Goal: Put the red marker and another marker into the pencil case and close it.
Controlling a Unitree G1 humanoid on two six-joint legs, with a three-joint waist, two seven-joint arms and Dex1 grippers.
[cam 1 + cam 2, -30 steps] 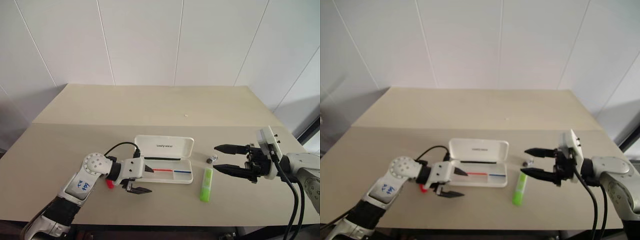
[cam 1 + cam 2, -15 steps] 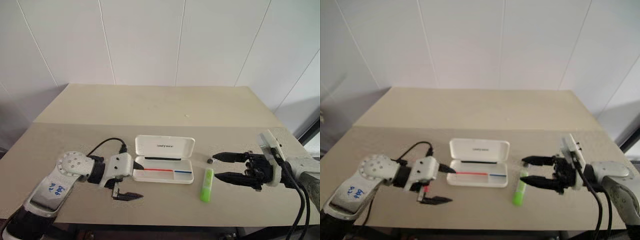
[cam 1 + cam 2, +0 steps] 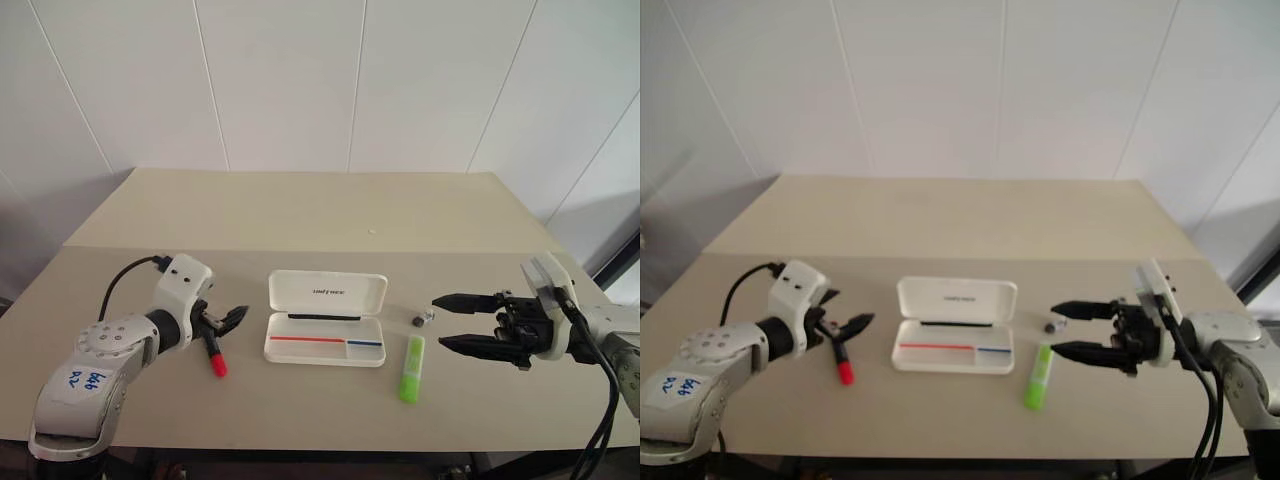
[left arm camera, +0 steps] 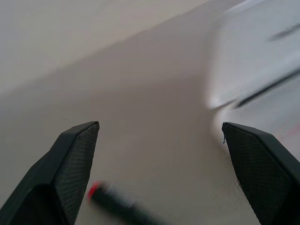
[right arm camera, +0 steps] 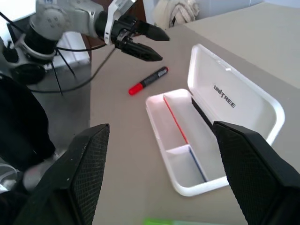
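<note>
The left gripper (image 3: 226,322) is spread wide and empty, the red marker (image 3: 214,355) lying just below its fingertips. The right gripper (image 3: 449,321) is likewise wide open, nothing held.

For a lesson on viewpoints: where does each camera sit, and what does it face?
Eye views: on the head, looking down at the table, open case, both arms.
Left wrist: on the left arm, past its open claw at the red marker.
Right wrist: on the right arm, past its open claw.
Both wrists share the case.
</note>
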